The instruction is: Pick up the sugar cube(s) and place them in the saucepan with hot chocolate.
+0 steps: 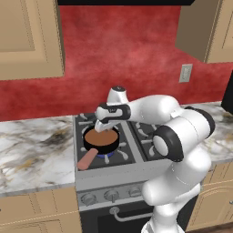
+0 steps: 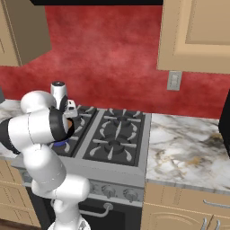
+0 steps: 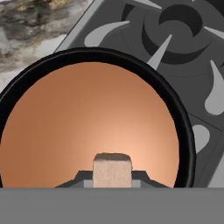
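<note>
Red wall (image 1: 136, 59), tan cabinets (image 1: 29, 38), marble counter (image 1: 32, 150), black stove (image 2: 117, 134)

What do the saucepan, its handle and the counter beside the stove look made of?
Saucepan: matte black, probably coated metal; the rim shows no shine. Handle: smooth salmon-pink, likely plastic or silicone. Counter: polished marble-look stone, white with grey and tan veins. All is rendered, so these are guesses.

No text, label, brand, number or sign is showing legibly anywhere: the stove's knobs (image 1: 111, 196), the wall outlet (image 1: 185, 73), the cabinet doors (image 1: 28, 37) and the saucepan (image 3: 183, 127) are all appearing plain and unmarked.
</note>
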{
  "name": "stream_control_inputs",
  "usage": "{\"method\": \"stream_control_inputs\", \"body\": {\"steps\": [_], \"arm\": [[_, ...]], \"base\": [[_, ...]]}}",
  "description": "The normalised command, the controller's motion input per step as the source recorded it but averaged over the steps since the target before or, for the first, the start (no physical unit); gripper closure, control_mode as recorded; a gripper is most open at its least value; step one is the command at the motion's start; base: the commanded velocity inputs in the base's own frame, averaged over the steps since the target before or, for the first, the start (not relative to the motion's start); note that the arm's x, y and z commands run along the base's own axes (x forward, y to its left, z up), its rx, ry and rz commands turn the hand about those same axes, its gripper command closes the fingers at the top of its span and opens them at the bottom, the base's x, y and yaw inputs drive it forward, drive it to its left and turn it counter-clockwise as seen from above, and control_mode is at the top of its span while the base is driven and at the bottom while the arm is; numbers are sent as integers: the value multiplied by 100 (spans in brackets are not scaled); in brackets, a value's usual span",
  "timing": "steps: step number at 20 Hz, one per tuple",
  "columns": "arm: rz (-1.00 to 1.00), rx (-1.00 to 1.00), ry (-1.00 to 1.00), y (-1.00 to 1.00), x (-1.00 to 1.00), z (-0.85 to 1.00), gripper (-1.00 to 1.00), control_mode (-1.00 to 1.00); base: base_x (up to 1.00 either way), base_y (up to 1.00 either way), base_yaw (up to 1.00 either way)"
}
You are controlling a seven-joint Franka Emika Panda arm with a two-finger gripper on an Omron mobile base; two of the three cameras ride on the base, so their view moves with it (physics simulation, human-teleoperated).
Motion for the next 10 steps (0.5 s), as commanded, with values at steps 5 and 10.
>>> {"method": "stream_control_inputs", "body": {"steps": [5, 10], "arm": [[0, 0, 0, 0, -6, 0, 100, -100], [0, 0, 0, 0, 0, 0, 100, -100]], "base": [[0, 0, 0], [0, 0, 0]]}}
